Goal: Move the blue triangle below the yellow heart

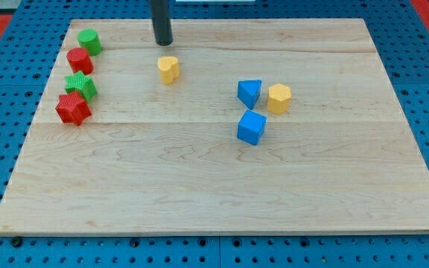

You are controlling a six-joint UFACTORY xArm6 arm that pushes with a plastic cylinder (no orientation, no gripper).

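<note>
The approach step is judged to be in hand: the blue triangle (249, 93) has not yet been engaged, and nothing is pressed against it. The tool here is a plain rod with no jaws, so nothing is clenched or grasped; its tip (162, 42) is seen resting free on the surface (199, 186) near the view's top, touching no block.

The yellow heart (168, 69) is found just below the tip and slightly to the view's right of it. The blue triangle lies well apart from the tip, down and toward the view's right, roughly at the surface's middle. It is flanked closely by a yellow hexagon (278, 98) on its right, and a blue cube (251, 127) sits just beneath it; whether either is touching it cannot be told.

For the goal, the triangle must be brought to the spot beneath the heart, that is, toward the view's left and a little lower than the heart. The next move is therefore judged to call for the tip to be carried round to the triangle's right side, into the narrow gap beside the hexagon, without the heart being knocked on the way. A leftward push would then be needed, and care would be required that the cube is not dragged along.

The green and red blocks at the view's left edge are well clear of this path.
</note>
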